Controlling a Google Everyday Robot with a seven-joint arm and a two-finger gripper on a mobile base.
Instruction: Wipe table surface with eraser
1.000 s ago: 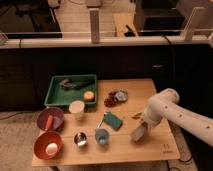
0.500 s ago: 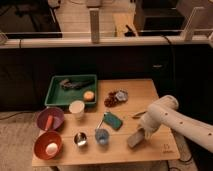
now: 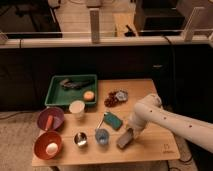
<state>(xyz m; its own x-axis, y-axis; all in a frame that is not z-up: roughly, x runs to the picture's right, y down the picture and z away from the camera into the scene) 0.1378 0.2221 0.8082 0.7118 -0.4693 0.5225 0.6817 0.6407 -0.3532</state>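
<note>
Gripper (image 3: 131,131): just right of the blue cup (image 3: 102,136), clamping your eraser (image 3: 125,139) onto the table surface (image 3: 150,147).
Risk: sweep leftward and you topple that cup.

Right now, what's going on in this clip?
A one-armed robot is working over a wooden table surface. Its gripper is low near the table's front edge, right at the eraser, a dark block resting on the wood. Just to its left sit a teal sponge and a small blue cup. Further left are bowls and a green tray. It looks like the eraser is being pressed to the table for wiping.
</note>
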